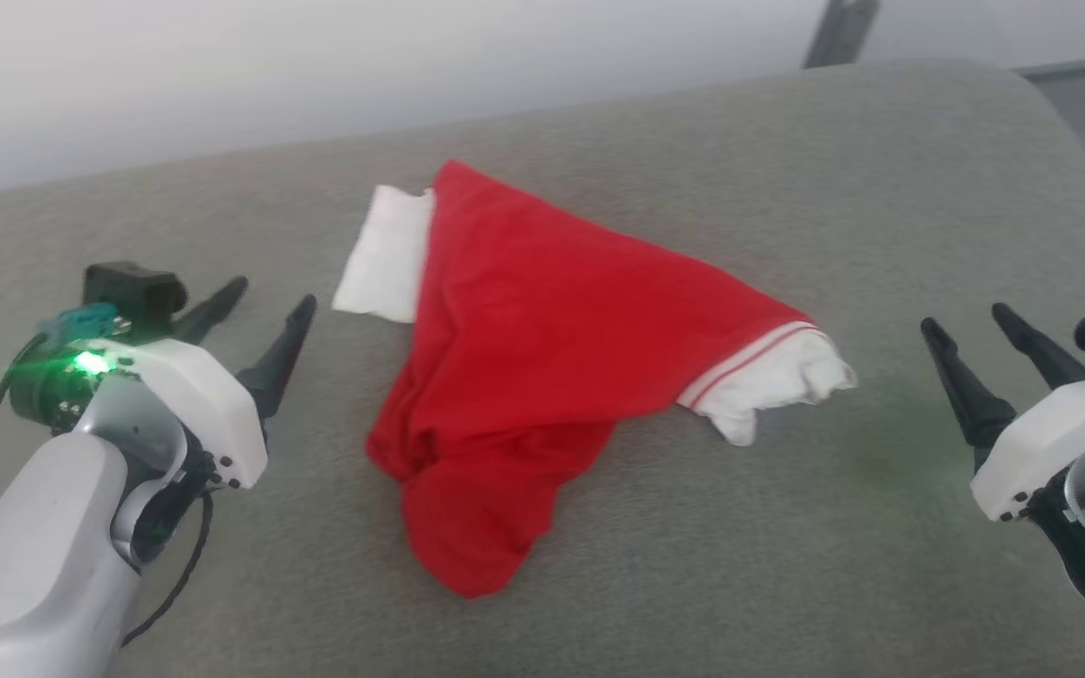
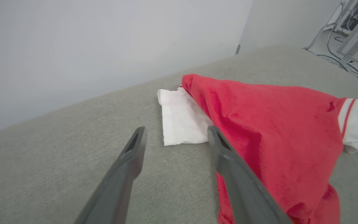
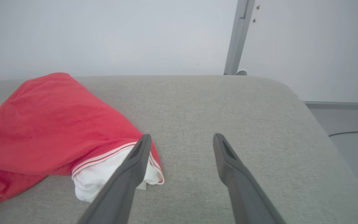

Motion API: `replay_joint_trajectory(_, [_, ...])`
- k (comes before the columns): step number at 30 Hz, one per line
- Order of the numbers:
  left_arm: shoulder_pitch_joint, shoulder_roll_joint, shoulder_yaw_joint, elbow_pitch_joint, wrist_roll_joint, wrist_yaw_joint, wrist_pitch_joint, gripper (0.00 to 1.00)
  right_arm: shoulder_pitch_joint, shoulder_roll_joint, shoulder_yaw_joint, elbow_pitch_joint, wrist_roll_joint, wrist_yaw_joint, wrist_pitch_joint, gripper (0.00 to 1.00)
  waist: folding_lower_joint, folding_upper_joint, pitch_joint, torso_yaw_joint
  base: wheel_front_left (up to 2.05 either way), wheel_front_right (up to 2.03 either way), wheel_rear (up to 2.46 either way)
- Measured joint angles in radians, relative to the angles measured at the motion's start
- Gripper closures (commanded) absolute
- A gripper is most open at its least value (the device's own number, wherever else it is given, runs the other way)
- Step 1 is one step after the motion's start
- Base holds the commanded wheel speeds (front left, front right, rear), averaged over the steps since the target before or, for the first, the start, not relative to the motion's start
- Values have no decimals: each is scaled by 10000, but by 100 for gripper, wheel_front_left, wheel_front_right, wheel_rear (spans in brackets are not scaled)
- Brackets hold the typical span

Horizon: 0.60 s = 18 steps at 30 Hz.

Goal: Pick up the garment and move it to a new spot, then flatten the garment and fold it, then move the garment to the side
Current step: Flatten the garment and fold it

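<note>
Lying in a crumpled heap, the red T-shirt (image 1: 524, 358) rests on the grey cushion (image 1: 787, 584), right between the two pincers.

The left pincer (image 1: 275, 292) is spread wide and holds nothing. The shirt is just to its right. One white sleeve (image 1: 382, 254) lies flat a little ahead of its fingertips. In the left wrist view that sleeve shows between the two dark fingers, but they do not touch it.

The right pincer (image 1: 963, 317) is spread wide too, and it is empty. The shirt is off to its left. The other white sleeve (image 1: 769, 386), with its red and white stripe trim (image 1: 750, 356), is bunched up near that pincer's left finger. In the right wrist view the finger stands in front of the sleeve. In the head view the two look apart.

So how much is done? Not much, I think. No pincer holds the shirt. The pictures cannot tell me if this is its new spot or its first one. The shirt is not flat: the red body is wrinkled, and the end nearest the pincers is tucked into a lump. It is not folded neatly either. Smoothing it out, folding it and moving it to the side all look left to do.
</note>
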<state>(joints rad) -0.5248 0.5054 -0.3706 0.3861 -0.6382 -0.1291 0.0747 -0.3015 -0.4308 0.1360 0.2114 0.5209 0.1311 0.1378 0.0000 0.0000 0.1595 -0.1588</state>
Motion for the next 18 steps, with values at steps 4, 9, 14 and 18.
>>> replay_joint_trajectory(4, [-221,174,-414,42,-378,0,1110,0,154,514,-675,-105,-558,0,-558,0,0,0,-31,-529,0,0,0])
replay_joint_trajectory(9, [-437,192,-815,155,-640,4,2462,0,327,1179,-1289,-192,-1164,0,-1041,0,0,0,-16,-1114,0,0,0])
replay_joint_trajectory(14, [-689,151,-1269,299,-763,61,3774,0,389,1641,-1490,-290,-1442,0,-1338,0,0,0,106,-1522,0,0,0])
replay_joint_trajectory(18, [-852,100,-1507,579,-779,184,4468,0,407,1889,-1482,-245,-1551,0,-1728,0,0,0,276,-1737,0,0,0])
